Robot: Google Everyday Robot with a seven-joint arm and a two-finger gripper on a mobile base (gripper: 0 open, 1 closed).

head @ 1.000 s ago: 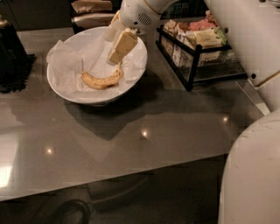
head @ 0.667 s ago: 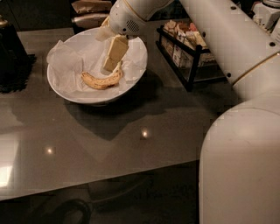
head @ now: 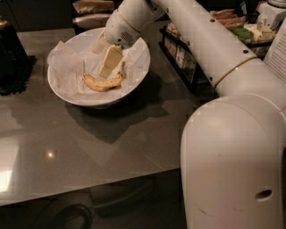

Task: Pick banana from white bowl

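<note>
The banana [head: 103, 82] is small, yellow and brown-speckled. It lies on crumpled white paper in the front part of the white bowl [head: 67, 95] at the table's back left. My gripper [head: 102, 63] reaches down into the bowl from the upper right. Its pale yellow fingers [head: 110, 61] stand apart just above and behind the banana's middle, with the near fingertip close to the banana. The gripper is open and holds nothing.
A black wire rack [head: 178, 53] of packets stands right of the bowl. A dark object [head: 12, 58] sits at the table's left edge. Packets [head: 91, 6] lie behind the bowl. My large white arm [head: 232, 134] fills the right side.
The arm has swung in further over the table, and the gripper has moved left and down into the bowl, closer to the banana. The banana has not moved.
</note>
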